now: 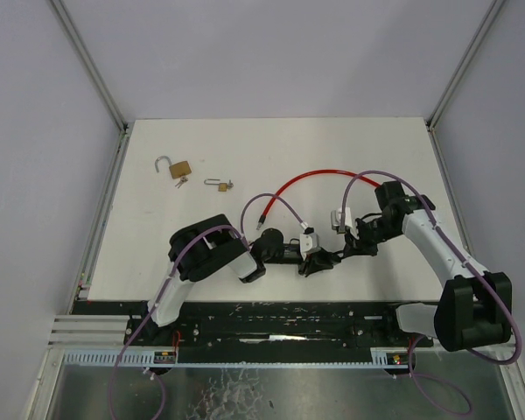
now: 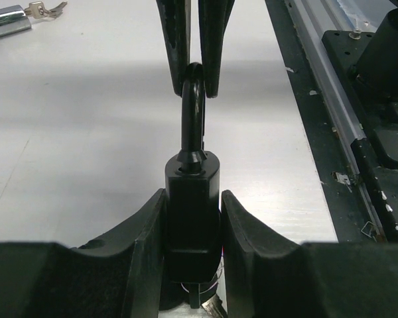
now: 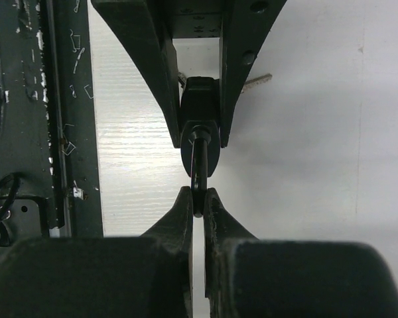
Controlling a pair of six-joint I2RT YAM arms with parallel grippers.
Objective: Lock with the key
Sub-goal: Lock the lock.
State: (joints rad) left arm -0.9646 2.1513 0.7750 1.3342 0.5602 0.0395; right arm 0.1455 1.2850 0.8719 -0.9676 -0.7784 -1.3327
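near the table's (image 1: 332, 149) front edge, the left gripper (image 2: 192, 196) is clamped on the body of the black padlock (image 2: 192, 225); the right gripper (image 3: 198, 197) is pinched tight on its shackle (image 2: 193, 112). a key (image 3: 257, 80), apparently, protrudes behind the body.

A brass padlock (image 1: 182, 167) with its shackle swung open lies in the upper left of the white worktop (image 1: 271, 144), small keys (image 1: 181, 182) touching it. Just to its right sits a smaller padlock (image 1: 220, 185). A red cable (image 1: 319, 177) arcs across the centre.
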